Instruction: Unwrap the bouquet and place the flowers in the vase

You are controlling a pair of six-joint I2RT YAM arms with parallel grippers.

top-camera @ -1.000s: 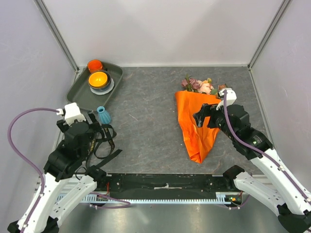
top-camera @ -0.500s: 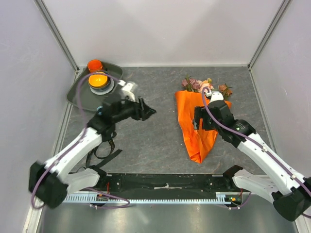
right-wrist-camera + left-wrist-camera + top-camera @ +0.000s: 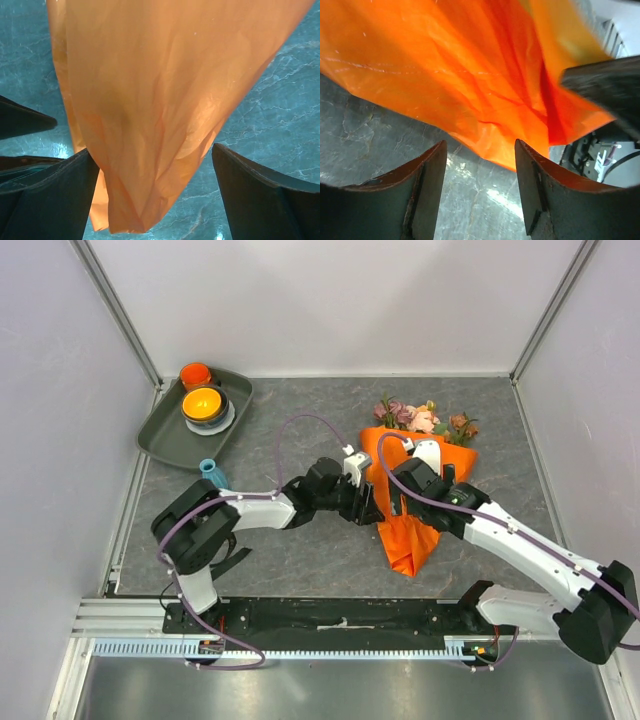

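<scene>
The bouquet [image 3: 410, 508] lies right of the middle of the grey, marble-veined table [image 3: 300, 430], with its narrow end toward the near edge. The wrap is crinkled orange paper [image 3: 470, 65], thin enough that light glows through it up close. It is folded into a cone that ends in a pointed tip. At the wide far end the flowers [image 3: 420, 418] spill out as small pink, cream and rust heads with bits of green, too small from above to count. Their stems are hidden inside the paper.

The left gripper [image 3: 370, 504] is stretched across from the left to the cone's left edge. Its two dark, curved fingers [image 3: 427, 192] stand partly apart with nothing pinched, and the paper's lower edge dips into the gap between them. The right gripper [image 3: 153, 150] hangs over the cone's middle, spread wide. The paper runs between its fingers [image 3: 265, 195] without being clamped. From above, the two arm heads cover the middle of the wrap.

The ribbed teal vase [image 3: 211, 474] stands well apart at the left, its foot cut off by the left arm. Just beyond it is a dark tray [image 3: 160, 440] holding an orange cup [image 3: 195, 373] and an orange bowl [image 3: 203, 403].
</scene>
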